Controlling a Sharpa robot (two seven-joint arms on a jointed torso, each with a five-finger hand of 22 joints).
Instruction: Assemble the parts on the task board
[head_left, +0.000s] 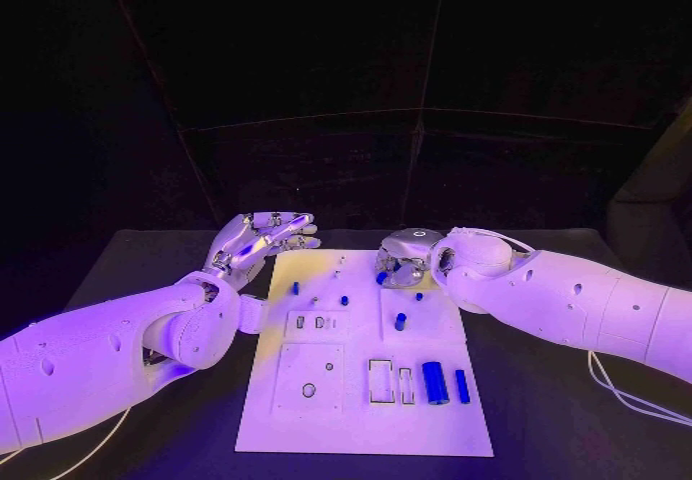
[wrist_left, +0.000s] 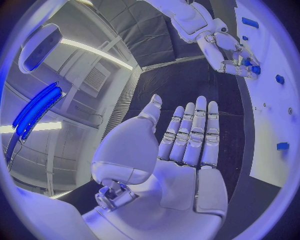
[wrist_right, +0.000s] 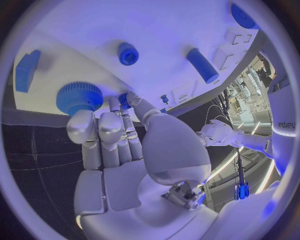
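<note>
The white task board (head_left: 368, 420) lies in the middle of the black table. My right hand (head_left: 405, 260) hovers over the board's far end. Thumb and a finger pinch a small blue part (wrist_right: 125, 100) right beside a blue toothed wheel (wrist_right: 79, 97); the same part (wrist_left: 253, 68) shows in the left wrist view in my right hand (wrist_left: 230, 54). My left hand (head_left: 268, 239) is off the board's far left corner, fingers straight and apart (wrist_left: 190, 135), holding nothing. A large blue cylinder (head_left: 434, 382) and a blue bar (head_left: 462, 384) lie at the board's near right.
Small blue pegs stand on the board at its left (head_left: 294, 288), middle (head_left: 343, 299) and right (head_left: 401, 321). A round blue knob (wrist_right: 128, 53) and a blue cylinder (wrist_right: 202, 65) sit near my right hand. Cables (head_left: 627, 395) trail on the table at the right.
</note>
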